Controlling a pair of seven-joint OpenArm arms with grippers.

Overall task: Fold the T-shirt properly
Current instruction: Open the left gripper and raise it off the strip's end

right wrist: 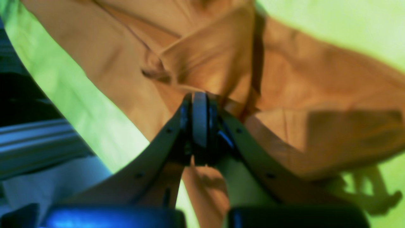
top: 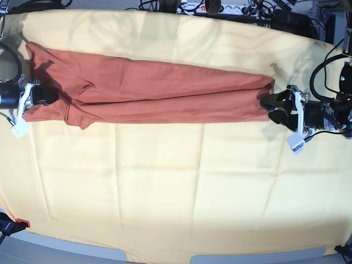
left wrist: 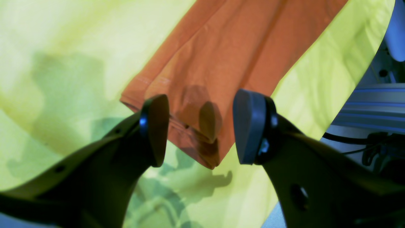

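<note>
- The right wrist view is soft and blurred; seams and folds of the T-shirt (right wrist: 294, 95) close to the lens are hard to read, and the neckline cannot be picked out there.
- In the base view both arms are cut off by the frame edges, so only their gripper ends and some cabling show.
- The left wrist view shows only the hem end of the T-shirt (left wrist: 221, 57); the rest runs out of frame at the top.
- The right gripper (right wrist: 200, 122) has its pads pressed together with orange fabric bunched right at them, so it appears clamped on the shirt's edge. In the base view it sits at the far-left end of the garment (top: 34, 98).
- The left gripper (left wrist: 199, 129) has its pads spread wide, with the shirt's hem corner lying between and beyond them. Neither pad is seen touching the cloth. In the base view it sits just right of the shirt's right end (top: 276, 104).
- The T-shirt (top: 159, 91) lies stretched as a long, narrow band from left to right across the far part of the table, folded lengthwise.
- It rests on a pale yellow cloth (top: 176, 192) covering the table.
- Cables and a power strip (top: 220, 7) line the far edge.
</note>
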